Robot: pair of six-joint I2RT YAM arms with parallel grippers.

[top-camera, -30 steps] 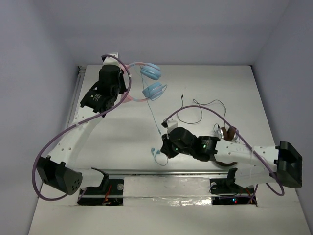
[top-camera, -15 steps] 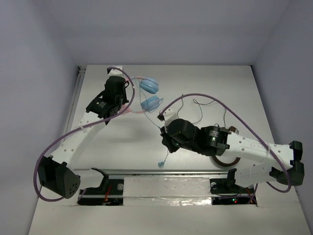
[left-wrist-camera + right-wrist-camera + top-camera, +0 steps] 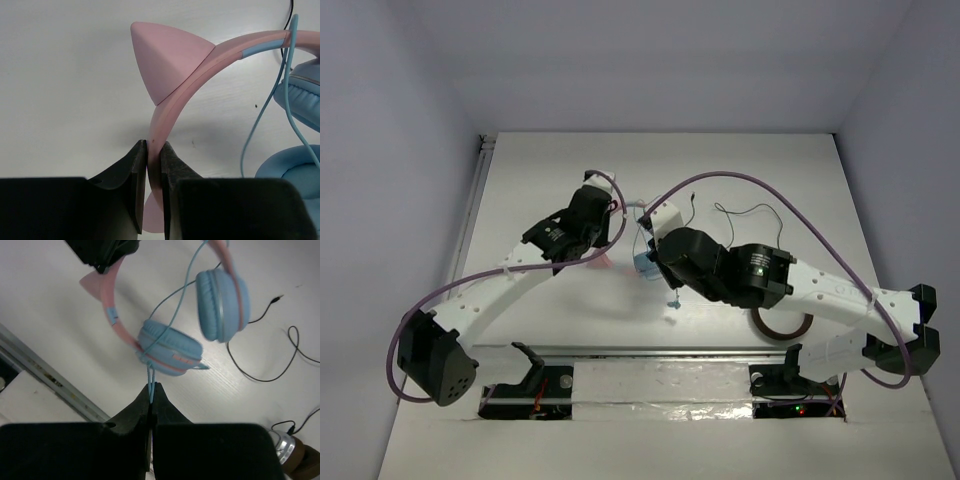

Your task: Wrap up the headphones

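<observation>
The headphones hang between my two grippers above the table's middle. In the top view only a light-blue earcup (image 3: 645,263) and a bit of pink headband (image 3: 602,258) show. My left gripper (image 3: 153,150) is shut on the pink headband (image 3: 185,95), just below its cat ear (image 3: 165,55). My right gripper (image 3: 151,387) is shut on a doubled strand of the thin light-blue cable (image 3: 172,315), above the nearer earcup (image 3: 170,347). The other earcup (image 3: 222,305) hangs behind. The cable's plug end (image 3: 672,300) dangles below.
A loose thin black cable (image 3: 740,212) lies on the table right of centre. Brown-and-silver headphones (image 3: 780,325) lie partly under my right arm, and they also show in the right wrist view (image 3: 295,452). A metal rail (image 3: 650,350) runs along the near edge.
My left gripper has carried the headphones from the far left back toward the table's middle. My right gripper has lifted the cable higher, above the earcups.
</observation>
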